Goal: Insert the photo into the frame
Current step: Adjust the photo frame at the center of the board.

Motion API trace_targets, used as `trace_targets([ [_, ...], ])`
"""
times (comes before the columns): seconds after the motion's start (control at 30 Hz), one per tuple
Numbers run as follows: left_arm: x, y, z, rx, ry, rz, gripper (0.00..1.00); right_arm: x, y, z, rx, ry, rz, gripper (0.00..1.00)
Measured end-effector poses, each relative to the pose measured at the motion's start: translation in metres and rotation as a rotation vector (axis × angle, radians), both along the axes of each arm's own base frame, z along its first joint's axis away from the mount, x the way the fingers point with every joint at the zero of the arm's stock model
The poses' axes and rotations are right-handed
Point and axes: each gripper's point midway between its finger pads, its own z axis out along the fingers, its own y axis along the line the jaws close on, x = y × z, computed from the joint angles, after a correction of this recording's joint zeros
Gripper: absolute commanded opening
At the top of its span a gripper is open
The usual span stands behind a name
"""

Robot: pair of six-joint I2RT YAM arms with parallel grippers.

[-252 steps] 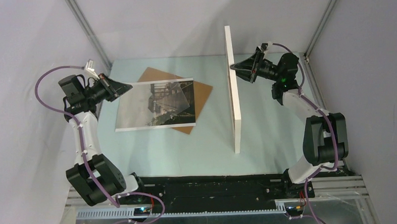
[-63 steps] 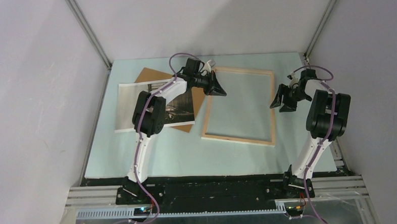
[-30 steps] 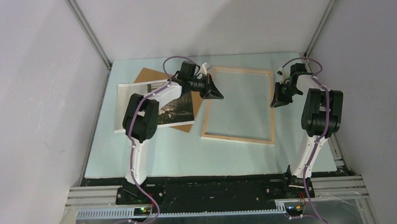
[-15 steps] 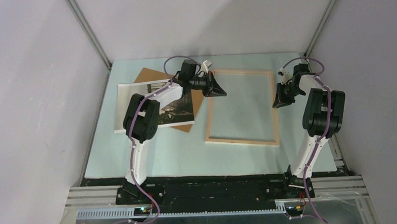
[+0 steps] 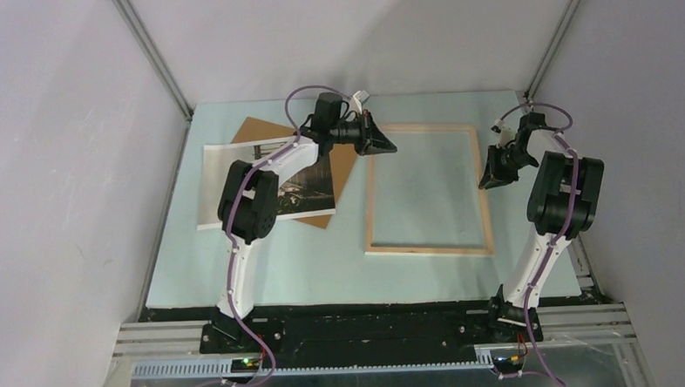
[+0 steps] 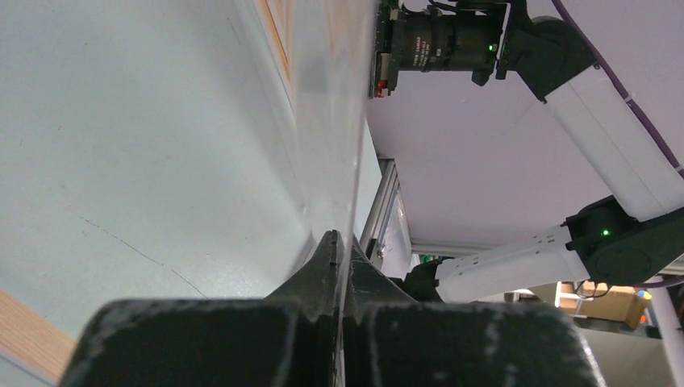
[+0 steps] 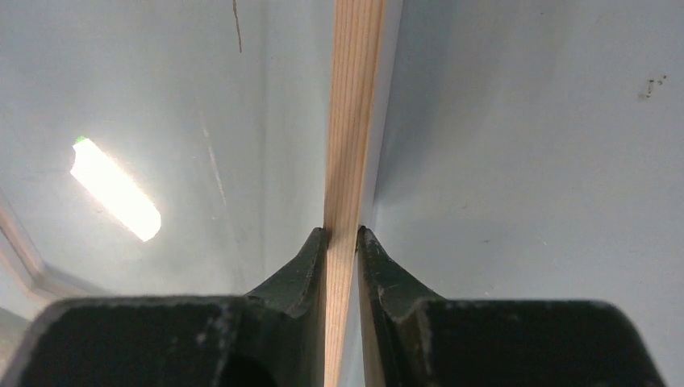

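From my station I see the frame (image 5: 429, 249) (image 7: 353, 81) lying flat on the table (image 5: 264, 267), right of centre, with its pale bare-wood back facing up. Its long axis runs from the near edge toward the far wall, and the short rails lie crosswise. It is nearly square to the table, with the near end skewed a little to the left.

The right gripper (image 5: 490, 178) (image 7: 343, 235) is clamped on the frame's right long rail, about midway along it. The wrist view shows one finger on each side of the wooden strip.

The left gripper (image 5: 384, 145) (image 6: 336, 242) sits at the frame's far left corner with its fingers clenched tight together. A thin, clear edge runs away from the tips in the wrist view. I cannot tell whether that edge is nipped between them.

The photo (image 5: 221, 186) lies flat at the left, well apart from the frame, with its long axis left to right. It rests on a brown board (image 5: 256, 132) turned at an angle under it, and the left arm crosses above both
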Motion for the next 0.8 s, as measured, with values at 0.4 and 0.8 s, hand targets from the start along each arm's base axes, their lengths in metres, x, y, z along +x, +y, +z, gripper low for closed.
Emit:
trace_targets([
  [0.4,0.000,-0.006,-0.007,-0.043,0.137,0.038,0.00,0.001,0.006,-0.001,0.051,0.013,-0.061,0.17],
  [0.8,-0.005,-0.009,-0.012,-0.055,0.182,0.050,0.00,0.002,0.020,-0.001,0.104,0.031,-0.102,0.36],
])
